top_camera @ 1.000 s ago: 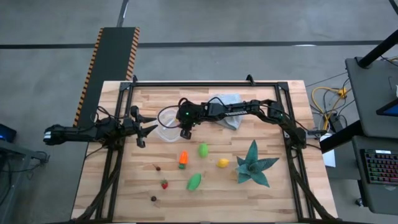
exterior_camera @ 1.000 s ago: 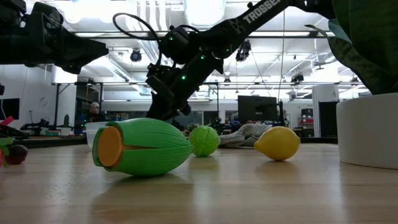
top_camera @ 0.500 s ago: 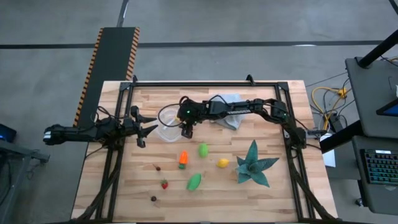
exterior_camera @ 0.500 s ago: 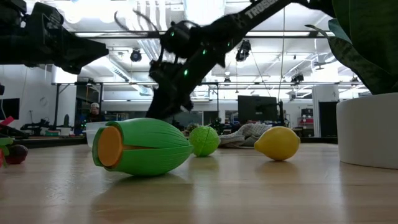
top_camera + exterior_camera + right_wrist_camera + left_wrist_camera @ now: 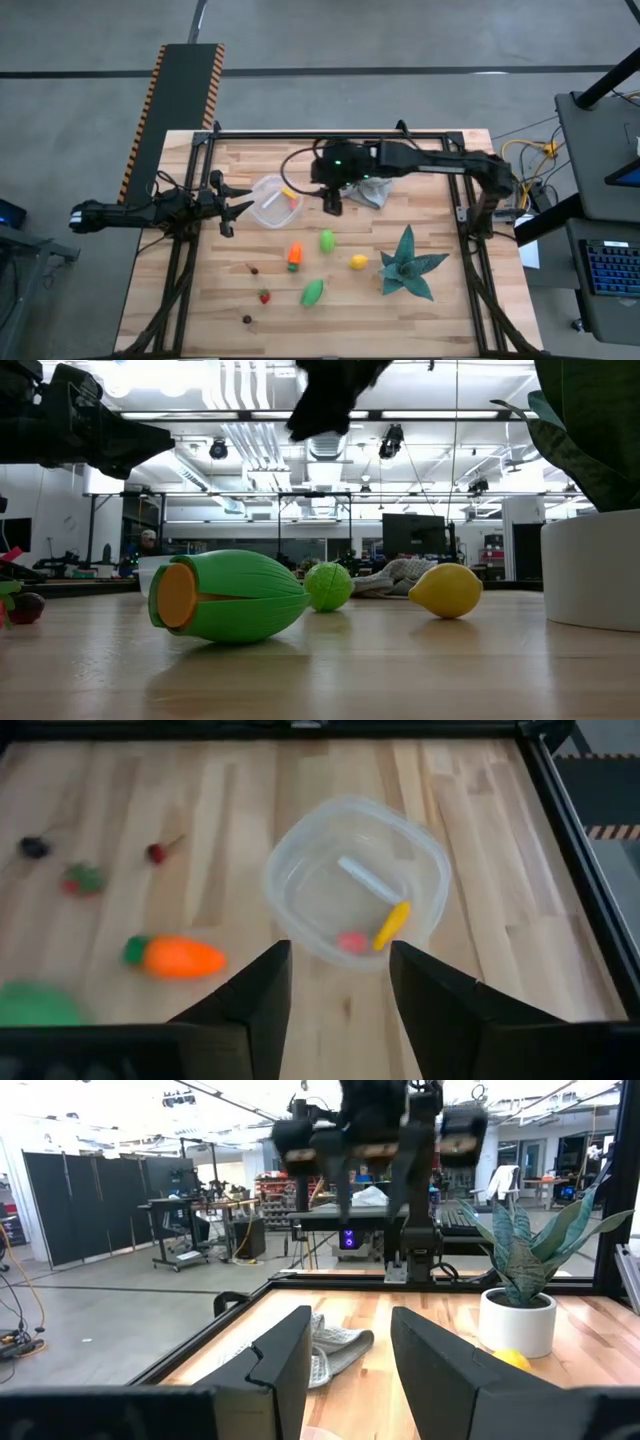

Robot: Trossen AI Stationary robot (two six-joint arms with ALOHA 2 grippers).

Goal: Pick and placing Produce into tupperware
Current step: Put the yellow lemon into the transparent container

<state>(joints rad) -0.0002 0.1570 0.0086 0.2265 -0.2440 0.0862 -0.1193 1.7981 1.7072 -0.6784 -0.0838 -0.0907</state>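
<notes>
We see the right gripper [image 5: 332, 203] fingers apart and empty beside the tupperware [image 5: 276, 200], a yellow piece [image 5: 391, 923] inside it, carrot [image 5: 294, 256] and lemon [image 5: 358, 262] on the table [image 5: 440, 310], left gripper [image 5: 238, 207] open at the edge.

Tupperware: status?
Right gripper open, empty, beside tupperware. Left gripper open, waiting at table's left edge. Yellow piece and red piece inside. Carrot and others still out.

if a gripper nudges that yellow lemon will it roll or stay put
The lemon looks smooth and rounded, touching the wooden table on a small patch, so it would probably roll. Its pointed ends suggest a wobbling, curving path. Being a small toy, it is likely light.
</notes>
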